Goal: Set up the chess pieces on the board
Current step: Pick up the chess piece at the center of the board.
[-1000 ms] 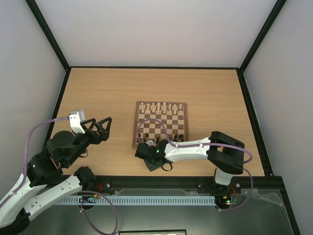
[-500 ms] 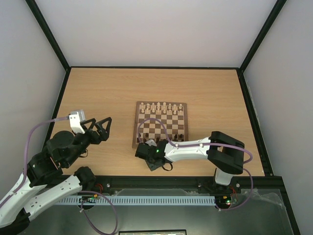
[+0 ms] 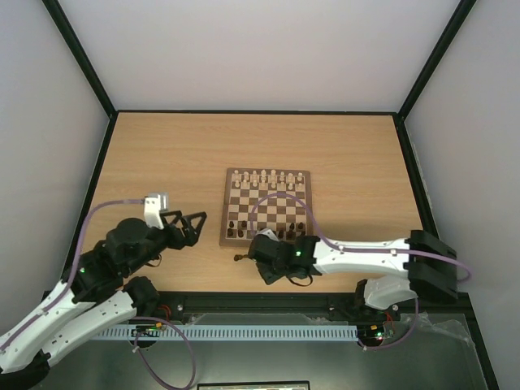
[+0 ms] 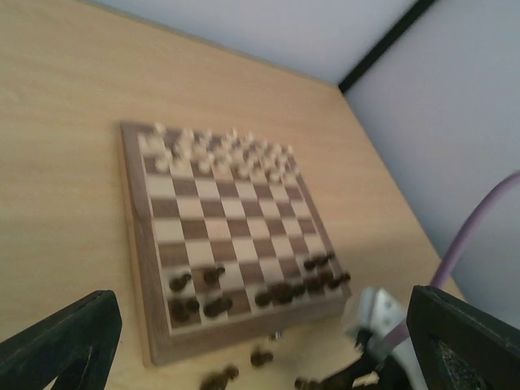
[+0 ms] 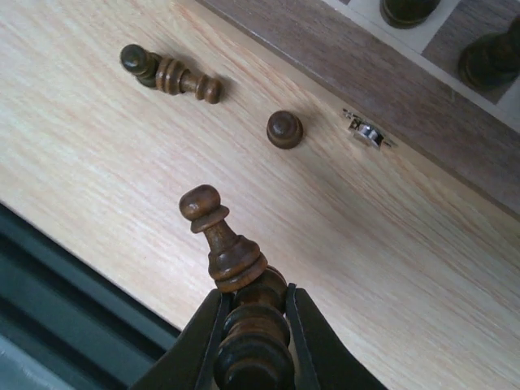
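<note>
Here dark chess piece pinched in right hand, head protruding forward.

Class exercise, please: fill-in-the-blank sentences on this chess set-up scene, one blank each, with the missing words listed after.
1. The right gripper is shut on a chess piece coloured ___ (dark or pale).
2. The left gripper, open, is on the board's ___ side.
3. Loose dark pieces lie on the ___ by the board's near edge.
4. The pale pieces fill the board's two ___ rows (near or far).
Missing words: dark; left; table; far.
</note>
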Robot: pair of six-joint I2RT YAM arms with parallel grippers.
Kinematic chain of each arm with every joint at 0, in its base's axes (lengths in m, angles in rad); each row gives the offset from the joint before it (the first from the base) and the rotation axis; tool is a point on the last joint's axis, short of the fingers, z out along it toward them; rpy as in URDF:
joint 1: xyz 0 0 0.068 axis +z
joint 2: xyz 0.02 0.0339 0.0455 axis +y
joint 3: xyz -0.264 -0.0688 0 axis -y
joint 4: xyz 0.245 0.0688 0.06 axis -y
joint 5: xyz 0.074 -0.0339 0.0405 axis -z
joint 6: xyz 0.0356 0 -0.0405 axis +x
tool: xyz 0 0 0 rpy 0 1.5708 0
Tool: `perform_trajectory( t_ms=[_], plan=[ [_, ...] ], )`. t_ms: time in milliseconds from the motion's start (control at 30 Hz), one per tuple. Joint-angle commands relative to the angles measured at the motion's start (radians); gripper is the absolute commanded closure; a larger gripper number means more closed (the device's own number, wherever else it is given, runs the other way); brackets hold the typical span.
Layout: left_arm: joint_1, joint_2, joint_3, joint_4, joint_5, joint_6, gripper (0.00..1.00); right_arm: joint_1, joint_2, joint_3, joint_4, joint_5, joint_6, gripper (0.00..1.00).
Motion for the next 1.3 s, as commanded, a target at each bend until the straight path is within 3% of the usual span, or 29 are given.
perform_trajectory(
  t_ms=[0,267,400,667,967,1267],
  plan=[
    [0.001,0.002,-0.102,0.105,0.205,-0.051,0.01,0.002,-0.122,-0.062,0.013,-0.052,-0.017,0.91],
    [0.002,0.034,-0.38,0.49,0.639,-0.192,0.01,0.002,-0.265,-0.077,0.047,-0.117,-0.049,0.91],
    [0.001,0.064,-0.452,0.627,0.751,-0.242,0.01,0.001,-0.286,-0.076,0.076,-0.153,-0.056,0.91],
    [-0.016,0.106,-0.487,0.716,0.823,-0.253,0.03,0.002,-0.252,-0.023,0.102,-0.171,-0.109,0.91],
    [-0.034,0.138,-0.508,0.73,0.809,-0.25,0.22,0.002,-0.203,0.05,0.103,-0.173,-0.139,0.92],
    [-0.035,0.176,-0.508,0.733,0.802,-0.239,0.34,0.002,-0.175,0.07,0.108,-0.188,-0.143,0.91]
  ],
)
